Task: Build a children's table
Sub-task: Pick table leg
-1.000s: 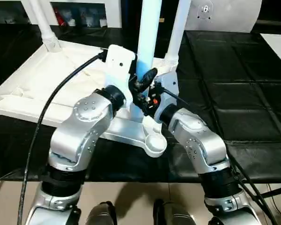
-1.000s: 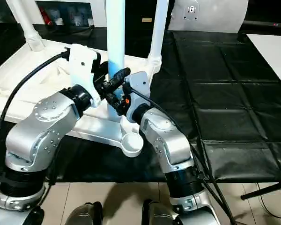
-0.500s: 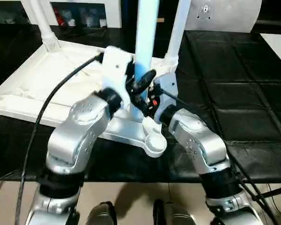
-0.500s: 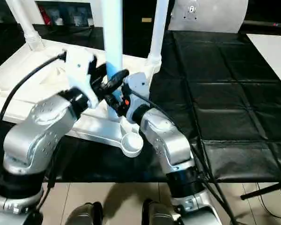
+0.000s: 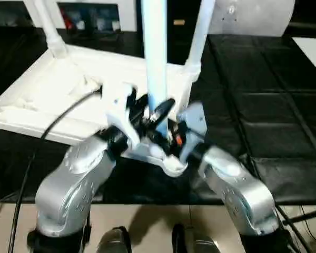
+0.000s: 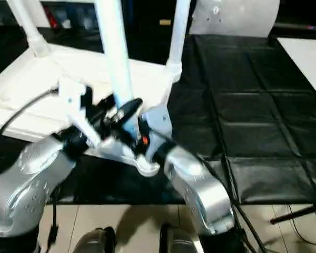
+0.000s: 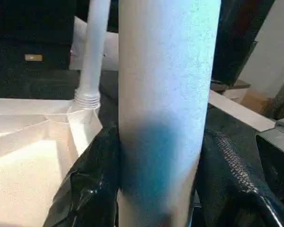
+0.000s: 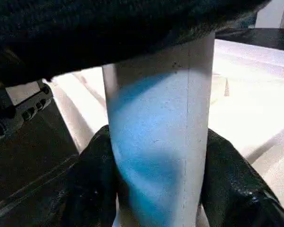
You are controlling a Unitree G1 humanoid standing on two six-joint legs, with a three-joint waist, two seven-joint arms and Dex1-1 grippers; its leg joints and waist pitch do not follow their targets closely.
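1. Two hands, the left hand (image 7: pixel 156 189) and the right hand (image 8: pixel 156 189), clench one white leg (image 5: pixel 154 58) between their black fingers.
2. The tabletop (image 5: pixel 52 89) lies upside down on the black desk (image 5: pixel 274 105); the near corner socket (image 5: pixel 171 167) sits just below the leg's foot.
3. Keep the leg upright and centred over that socket, both grips firm.
4. Press straight down; a tilt would likely jam it.
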